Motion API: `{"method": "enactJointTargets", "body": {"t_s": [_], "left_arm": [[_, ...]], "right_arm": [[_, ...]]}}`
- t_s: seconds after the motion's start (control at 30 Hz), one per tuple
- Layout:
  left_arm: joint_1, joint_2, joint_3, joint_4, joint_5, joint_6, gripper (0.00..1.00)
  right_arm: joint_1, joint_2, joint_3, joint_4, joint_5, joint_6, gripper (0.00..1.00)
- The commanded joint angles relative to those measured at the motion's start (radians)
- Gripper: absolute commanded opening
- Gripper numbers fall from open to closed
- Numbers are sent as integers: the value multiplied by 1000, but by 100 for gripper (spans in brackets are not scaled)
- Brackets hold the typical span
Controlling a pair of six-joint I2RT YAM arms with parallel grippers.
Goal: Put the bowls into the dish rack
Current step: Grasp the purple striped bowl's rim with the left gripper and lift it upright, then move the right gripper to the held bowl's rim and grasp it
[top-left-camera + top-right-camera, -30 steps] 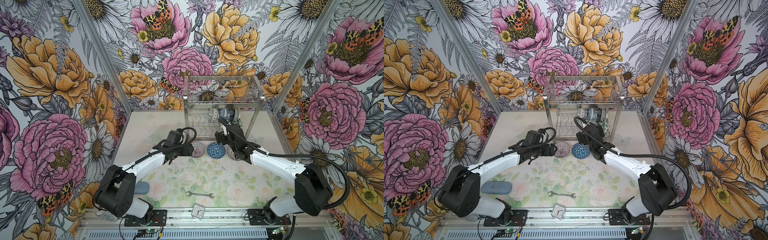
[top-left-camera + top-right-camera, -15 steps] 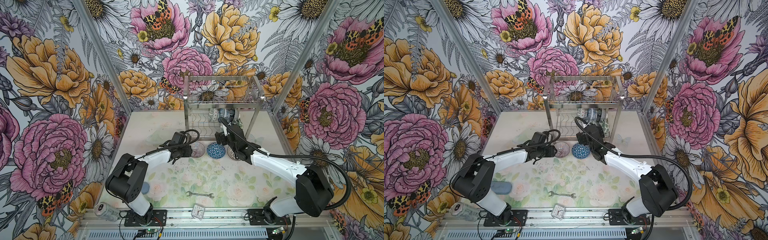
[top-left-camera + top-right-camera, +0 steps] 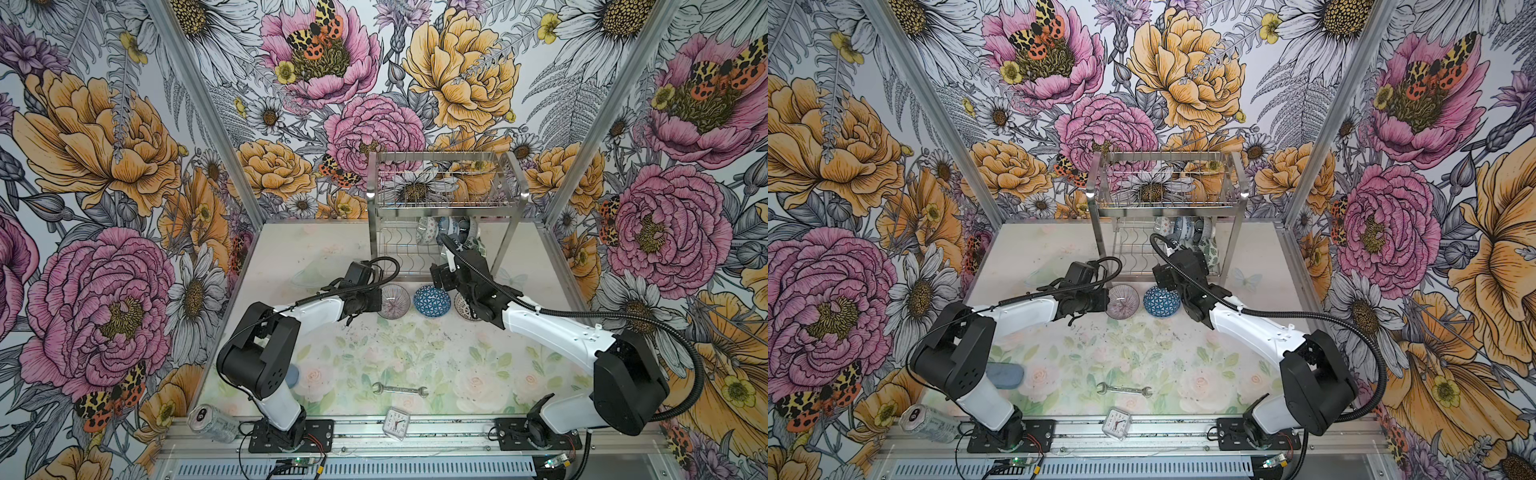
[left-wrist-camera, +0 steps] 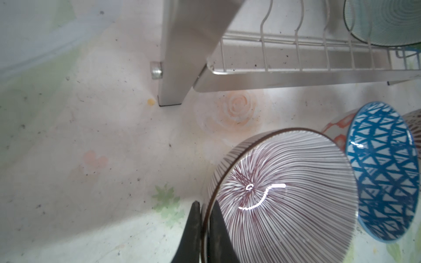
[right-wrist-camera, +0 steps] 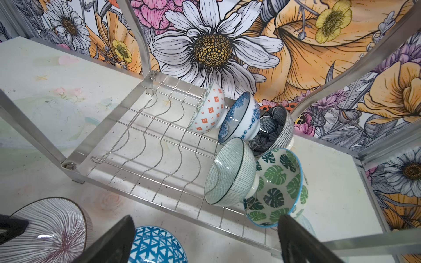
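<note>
The striped bowl [image 3: 392,300] [image 4: 284,193] sits on the table [image 3: 291,249] just in front of the dish rack [image 3: 444,199] [image 3: 1167,210], near the rack's front-left leg. The left gripper [image 4: 205,227] [image 3: 376,300] is clamped on its rim, with one finger inside the wall and one outside. Whether the bowl is lifted clear of the table cannot be told. Close beside it on the right lies a blue lattice bowl [image 3: 431,300] [image 4: 382,173], and in the left wrist view part of its red-patterned outer wall shows. In a top view a dark-patterned bowl [image 3: 463,307] lies half hidden under the right arm. Five more bowls stand on edge at the right end of the rack's lower tier of wavy wires [image 5: 145,141]: a red-diamond bowl [image 5: 209,111], a blue floral bowl [image 5: 241,116] and a dark grey bowl [image 5: 273,127] along the back, with a pale gridded bowl [image 5: 230,173] and a green-leaf bowl [image 5: 278,186] in front of them. The right gripper [image 5: 205,218] [image 3: 442,277] hovers at the rack's front rail with its jaws wide apart and nothing between them. Nearer the arm bases a wrench [image 3: 400,389] lies on the table, a small clock [image 3: 397,423] rests on the front edge, and a can [image 3: 212,422] lies on its side by the left base.
</note>
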Motion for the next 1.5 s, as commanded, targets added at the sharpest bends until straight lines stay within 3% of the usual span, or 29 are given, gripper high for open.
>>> {"method": "enactJointTargets", "body": {"t_s": [0.0,0.33,0.63,0.83,1.0,1.13,1.2,1.33,1.47], "left_arm": [[29,-72,14,-42,-26,18,0],[-14,-327,59,-85,-68,88,0],[-80,-320,181,-77,-97,105,0],[-114,-317,196,-49,-100,110,0],[-133,-339,197,-39,-110,116,0],[-143,-361,190,-34,-125,121,0],[-145,-371,186,-29,-127,123,0],[-144,-387,173,-21,-135,125,0],[-143,-393,163,-19,-139,128,0]], "right_arm": [[-5,-34,13,-24,-34,6,100],[55,-119,49,-52,-205,44,100],[155,-97,88,-23,-263,64,100],[160,-19,106,-24,-194,130,93],[158,42,136,-30,-173,185,79],[157,68,155,-29,-193,204,60],[158,73,157,-29,-199,205,45],[158,68,158,-32,-192,204,2],[156,63,157,-43,-163,181,0]]}}
